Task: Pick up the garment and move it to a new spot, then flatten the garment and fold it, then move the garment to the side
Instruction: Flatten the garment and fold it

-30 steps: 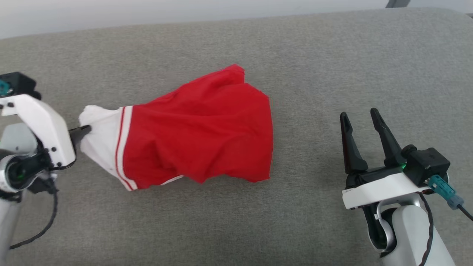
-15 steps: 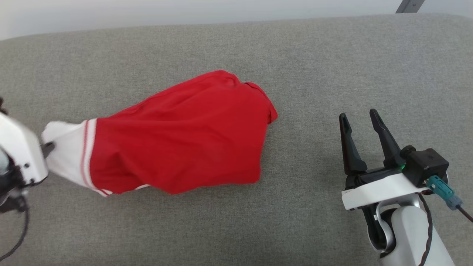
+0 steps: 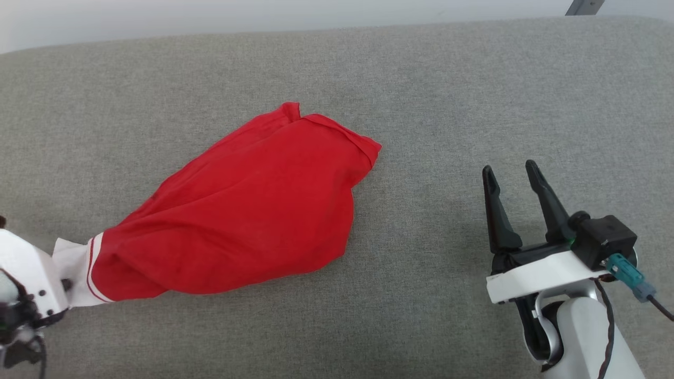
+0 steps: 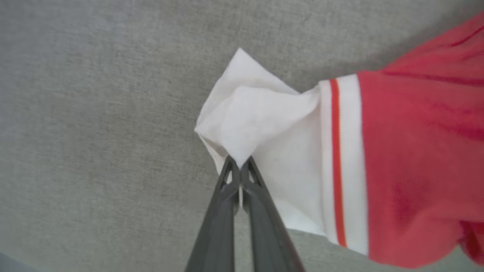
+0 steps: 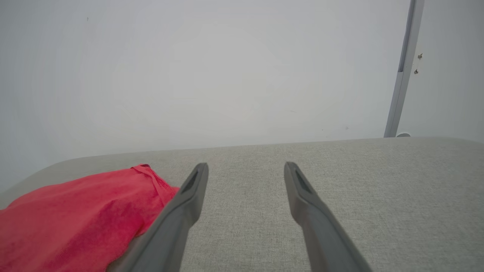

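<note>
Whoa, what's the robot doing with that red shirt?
The robot's left gripper has its jaws pinched shut on the white sleeve of the red shirt. The rest of the shirt lies bunched on the grey cushion, not flat or folded yet. The right gripper hangs off to the side with its jaws open, holding nothing.

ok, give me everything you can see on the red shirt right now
The garment is a thin, soft-looking bright red T-shirt, bunched rather than flat, stretched diagonally across the grey padded surface it lies on. One white sleeve, with red-and-white stripes where it meets the body, is pinched at its crumpled edge by the left gripper, fingers closed. A hemmed corner points away from that grip. The right gripper is open and apart from it.
</note>
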Controlling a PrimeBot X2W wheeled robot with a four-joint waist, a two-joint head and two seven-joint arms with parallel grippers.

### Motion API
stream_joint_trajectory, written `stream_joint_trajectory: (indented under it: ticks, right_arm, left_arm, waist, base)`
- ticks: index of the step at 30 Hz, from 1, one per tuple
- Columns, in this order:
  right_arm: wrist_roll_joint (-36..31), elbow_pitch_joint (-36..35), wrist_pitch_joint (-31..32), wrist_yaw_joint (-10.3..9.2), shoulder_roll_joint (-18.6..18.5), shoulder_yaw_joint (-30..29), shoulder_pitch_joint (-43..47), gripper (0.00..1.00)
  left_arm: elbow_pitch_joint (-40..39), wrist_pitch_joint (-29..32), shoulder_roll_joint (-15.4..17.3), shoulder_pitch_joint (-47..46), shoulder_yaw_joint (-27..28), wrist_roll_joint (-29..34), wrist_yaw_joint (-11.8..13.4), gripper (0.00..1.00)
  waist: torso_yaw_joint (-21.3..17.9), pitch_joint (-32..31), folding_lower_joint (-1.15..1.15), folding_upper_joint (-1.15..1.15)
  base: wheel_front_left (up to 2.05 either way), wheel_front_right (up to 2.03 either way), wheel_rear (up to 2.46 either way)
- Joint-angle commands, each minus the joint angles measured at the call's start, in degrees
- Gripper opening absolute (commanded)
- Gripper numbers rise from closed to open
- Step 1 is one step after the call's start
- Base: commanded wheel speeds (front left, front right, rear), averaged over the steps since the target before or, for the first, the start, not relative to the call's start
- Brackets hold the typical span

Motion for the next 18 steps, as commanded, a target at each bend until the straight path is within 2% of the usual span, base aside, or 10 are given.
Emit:
stream_joint_trajectory:
  ticks: [1,3,4,6,7,18]
  right_arm:
    - [-0.2,0.3,-0.2,0.0,0.0,0.1,0.7,1.0]
    - [-0.4,0.4,-0.2,0.0,0.0,0.3,0.7,1.0]
    - [-0.5,0.5,-0.2,0.0,0.0,0.2,0.7,1.0]
    - [-0.6,0.7,-0.2,0.0,0.0,0.2,1.0,1.0]
    - [-0.7,0.8,-0.2,0.0,0.0,0.4,1.1,1.0]
    - [-0.5,1.4,1.5,0.0,0.0,2.4,2.2,1.0]
  left_arm:
    - [0.6,-0.9,-0.7,0.4,0.4,-0.7,-0.7,0.0]
    - [1.1,-2.0,-1.5,0.2,0.7,-1.2,-1.6,0.0]
    - [1.0,-3.2,-1.9,-0.2,1.0,-1.3,-2.2,0.24]
    - [0.8,-4.9,-2.3,-0.5,1.4,-1.6,-3.2,0.84]
    - [0.5,-5.7,-2.5,-0.4,1.6,-1.6,-3.7,1.0]
    - [-9.0,-20.2,-3.9,4.9,4.4,0.8,-7.7,1.0]
  waist:
    - [0.1,-0.2,0.0,0.0]
    - [0.3,-0.4,0.0,0.0]
    - [0.4,-0.6,0.0,0.0]
    - [0.7,-1.0,0.0,0.0]
    - [0.8,-1.3,0.0,0.0]
    - [3.6,-4.2,0.0,0.0]
  base:
    - [0.0,0.0,0.0]
    - [0.0,0.0,0.0]
    - [0.0,0.0,0.0]
    - [0.0,0.0,0.0]
    - [0.0,0.0,0.0]
    - [0.0,0.0,0.0]
